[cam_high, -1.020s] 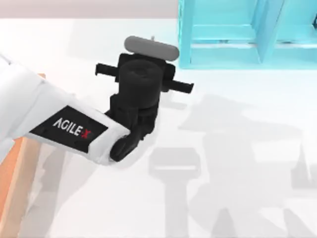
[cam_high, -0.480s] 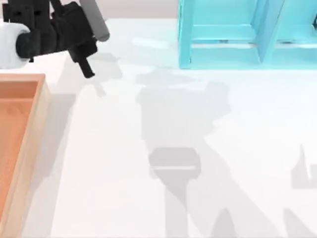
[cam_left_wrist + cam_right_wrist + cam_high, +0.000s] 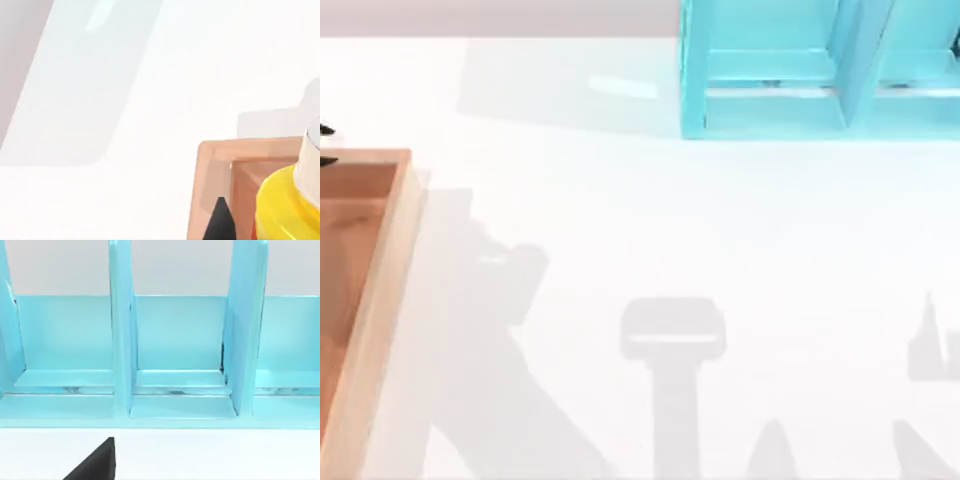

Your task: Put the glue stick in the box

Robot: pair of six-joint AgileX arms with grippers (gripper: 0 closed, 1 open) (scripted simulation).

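White table (image 3: 670, 230) from above: the box (image 3: 380, 300) sits left of the cyan shelf (image 3: 770, 110). Left wrist: left gripper's fingertip (image 3: 220, 220) beside the glue stick (image 3: 285, 205), over the box corner (presumably clamped for dropping; grip unclear). Right wrist: right gripper's fingertip (image 3: 95, 462) faces the shelf, parked.

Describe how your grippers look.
The left gripper's fingertip is plain matte black and tapers to a point. The right gripper's fingertip is likewise black, a sharp-edged wedge. These parts carry no cables or markings.
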